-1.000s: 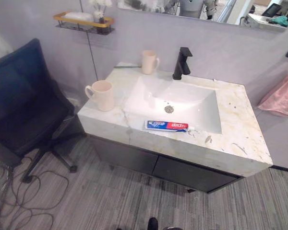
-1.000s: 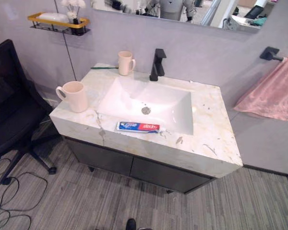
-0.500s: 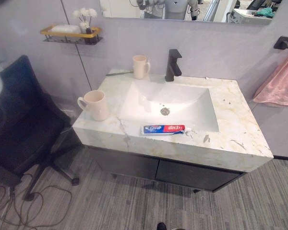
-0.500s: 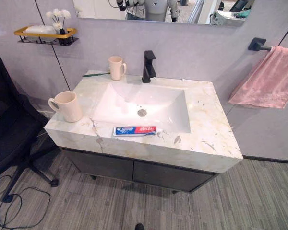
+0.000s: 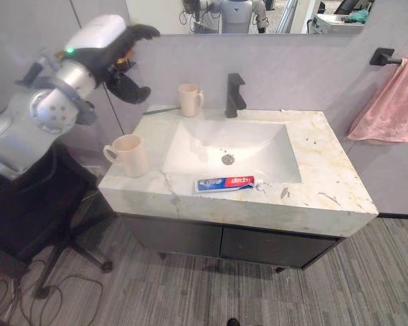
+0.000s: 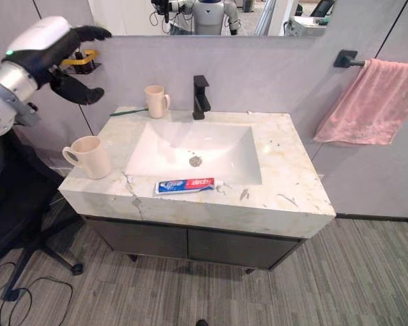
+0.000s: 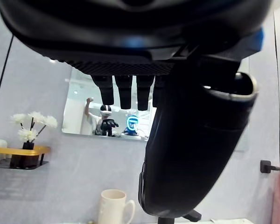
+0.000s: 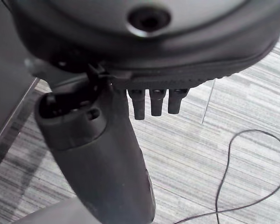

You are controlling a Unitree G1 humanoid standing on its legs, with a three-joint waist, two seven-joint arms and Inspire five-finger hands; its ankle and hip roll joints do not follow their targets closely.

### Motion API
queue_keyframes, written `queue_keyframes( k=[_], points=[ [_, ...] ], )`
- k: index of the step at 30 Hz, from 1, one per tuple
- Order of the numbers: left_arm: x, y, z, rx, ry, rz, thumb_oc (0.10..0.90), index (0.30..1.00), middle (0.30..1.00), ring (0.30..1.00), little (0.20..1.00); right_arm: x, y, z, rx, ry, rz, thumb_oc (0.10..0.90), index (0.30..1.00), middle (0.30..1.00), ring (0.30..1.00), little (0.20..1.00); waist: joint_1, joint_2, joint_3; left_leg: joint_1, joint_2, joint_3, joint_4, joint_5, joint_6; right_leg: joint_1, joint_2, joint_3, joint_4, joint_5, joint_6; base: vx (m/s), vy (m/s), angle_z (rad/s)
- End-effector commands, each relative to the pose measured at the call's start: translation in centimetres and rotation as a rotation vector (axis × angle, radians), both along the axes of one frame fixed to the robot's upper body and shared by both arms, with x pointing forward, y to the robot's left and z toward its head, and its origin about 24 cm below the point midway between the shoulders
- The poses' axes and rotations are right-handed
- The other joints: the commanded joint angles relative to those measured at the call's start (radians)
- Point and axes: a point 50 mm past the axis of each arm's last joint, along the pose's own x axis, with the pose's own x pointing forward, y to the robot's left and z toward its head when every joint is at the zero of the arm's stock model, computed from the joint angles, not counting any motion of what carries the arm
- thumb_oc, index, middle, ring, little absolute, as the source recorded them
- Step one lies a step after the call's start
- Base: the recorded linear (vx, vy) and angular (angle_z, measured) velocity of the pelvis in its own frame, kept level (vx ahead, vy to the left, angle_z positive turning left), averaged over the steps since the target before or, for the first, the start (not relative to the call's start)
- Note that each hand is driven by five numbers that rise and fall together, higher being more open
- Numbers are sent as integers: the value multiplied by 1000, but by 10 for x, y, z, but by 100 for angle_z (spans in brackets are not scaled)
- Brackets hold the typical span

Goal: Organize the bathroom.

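A red-and-blue toothpaste tube (image 5: 224, 183) lies on the marble counter (image 5: 326, 183), along the front rim of the white sink basin (image 5: 258, 153). One cream mug (image 5: 129, 155) stands at the counter's left edge. A second cream mug (image 5: 188, 99) stands at the back beside the black faucet (image 5: 234, 95), with a green toothbrush (image 5: 162, 109) lying left of it. My left hand (image 5: 119, 58) is raised high by the wall, left of the far mug, open and holding nothing. The right wrist view has my right hand (image 8: 102, 158) open above the grey floor.
A pink towel (image 6: 370, 102) hangs on a black bar at the right wall. A yellow wall shelf (image 7: 18, 156) with a small vase of white flowers is behind my left hand. A black office chair (image 5: 27, 204) stands left of the dark vanity cabinet (image 5: 224, 241).
The camera has moved, shifting the whole picture. My left arm has risen into view at the upper left, hand open near the wall shelf. Counter items lie as before.
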Motion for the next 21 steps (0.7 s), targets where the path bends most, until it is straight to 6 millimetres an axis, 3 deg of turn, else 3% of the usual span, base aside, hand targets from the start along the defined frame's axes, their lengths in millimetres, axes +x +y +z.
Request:
queue_keyframes(
  k=[1,9,12,13,21],
  points=[
    [-16,6,70,24,-193,66,800,900,900,900,900,-23,-24,4,-76,99,-4,800,900,900,900,900,-9,8,-78,-59,-1,47,97,-23,34,-33,-15,68,42,-33,179,0,0,0],
    [5,-14,34,71,223,-35,800,900,900,900,900,-25,-23,3,-79,130,30,800,900,900,900,900,-30,14,-81,-65,-10,55,97,-26,38,-42,-17,83,36,-24,185,8,12,-3],
    [9,-18,23,73,295,-51,800,900,900,900,900,-27,-24,3,-81,137,39,800,900,900,900,900,-38,16,-80,-67,-13,58,99,-28,40,-46,-19,87,35,-21,186,2,6,-2],
    [13,-23,12,77,354,-62,800,900,900,900,900,-28,-23,3,-80,146,47,800,900,900,900,900,-46,16,-80,-69,-14,59,100,-28,40,-49,-20,93,32,-18,186,8,13,-9],
    [21,-23,-14,81,446,-65,800,900,900,900,900,-33,-24,3,-94,169,53,800,900,900,900,900,-61,22,-81,-78,-20,57,98,-25,40,-54,-18,102,21,-12,182,10,16,-6]
  ],
)
